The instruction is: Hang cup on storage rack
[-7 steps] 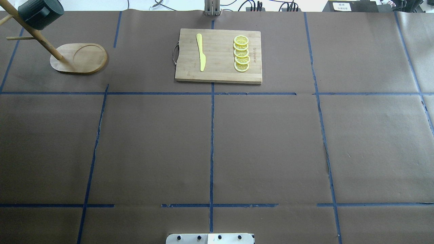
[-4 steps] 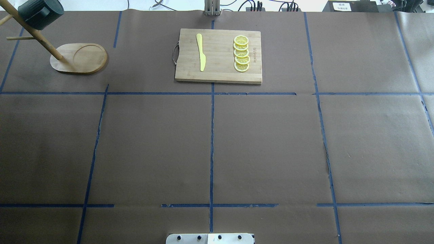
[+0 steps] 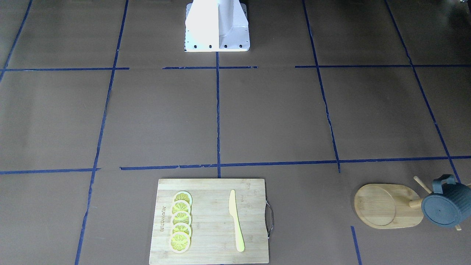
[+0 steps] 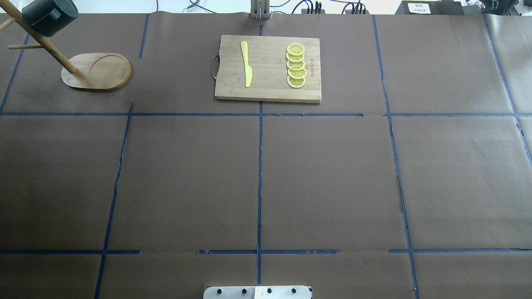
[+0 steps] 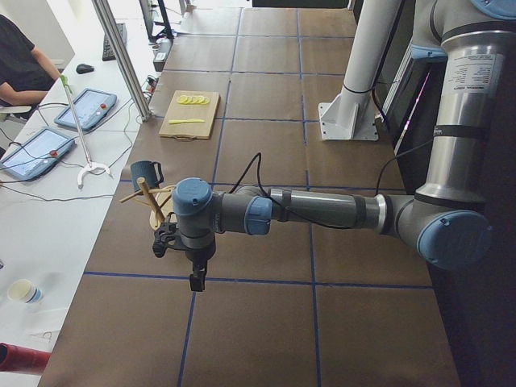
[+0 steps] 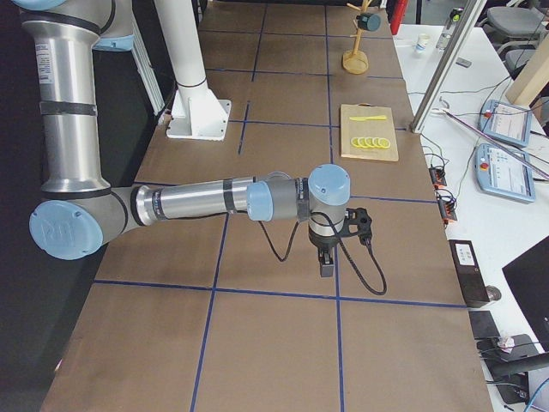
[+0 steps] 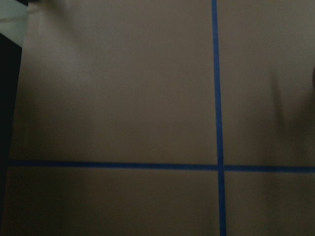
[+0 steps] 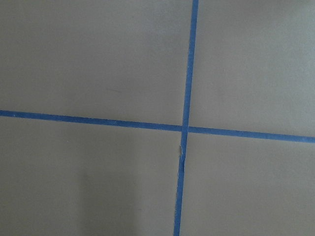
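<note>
**Table stock: cup on rack, both grippers over bare paper**

1. Rack (image 4: 97,71): bamboo, oval base with a round recess. It stands at the far left corner of the table (image 4: 332,174). The post leans toward that corner in the overhead view, with thin pegs crossing it.
2. Cup (image 4: 49,16): dark blue-grey and ribbed. It hangs at the top of the rack's post, tipped on its side and clear of the table. In the front view its flat bottom faces the camera.
3. Cutting board (image 4: 270,89): lies at the middle of the far edge.
4. Knife (image 4: 247,64): yellow, on the board's left half.
5. Lemon slices (image 4: 296,65): five in an overlapping row on the board's right half.
6. Left gripper (image 5: 196,282): points down over the table's left part, near the rack. How far open it is cannot be told.
7. Right gripper (image 6: 327,268): points down over the table's right part. How far open it is cannot be told either.
</note>
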### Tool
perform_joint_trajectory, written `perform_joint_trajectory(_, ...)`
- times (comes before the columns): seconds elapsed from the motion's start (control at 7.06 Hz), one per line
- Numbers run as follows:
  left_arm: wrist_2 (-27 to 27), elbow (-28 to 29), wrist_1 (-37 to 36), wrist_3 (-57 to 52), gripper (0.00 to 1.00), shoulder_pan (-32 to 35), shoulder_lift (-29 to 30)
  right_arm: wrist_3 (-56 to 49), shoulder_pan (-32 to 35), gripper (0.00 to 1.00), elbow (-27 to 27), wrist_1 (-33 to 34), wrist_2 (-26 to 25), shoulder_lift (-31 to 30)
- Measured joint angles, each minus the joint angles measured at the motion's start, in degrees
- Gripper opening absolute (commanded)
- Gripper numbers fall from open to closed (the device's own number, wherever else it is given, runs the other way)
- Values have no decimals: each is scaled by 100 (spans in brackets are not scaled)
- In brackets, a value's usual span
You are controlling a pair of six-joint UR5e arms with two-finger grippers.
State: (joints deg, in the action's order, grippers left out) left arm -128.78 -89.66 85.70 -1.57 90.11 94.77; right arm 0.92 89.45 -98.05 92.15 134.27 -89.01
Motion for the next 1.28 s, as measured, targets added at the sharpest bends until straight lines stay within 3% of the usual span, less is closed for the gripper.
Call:
perform_joint_trajectory(0.28, -250, 50, -604, -407, 100, -1, 74, -23, 125, 100, 290, -9, 397, 0)
perform_joint_trajectory(0.57, -295, 167, -585, -457, 100, -2, 56, -125, 353, 100, 671, -68, 702, -85)
perform_joint_trajectory(1.28, -306, 420, -206, -307, 100, -2, 50, -345, 464, 100, 781, -367, 568, -396)
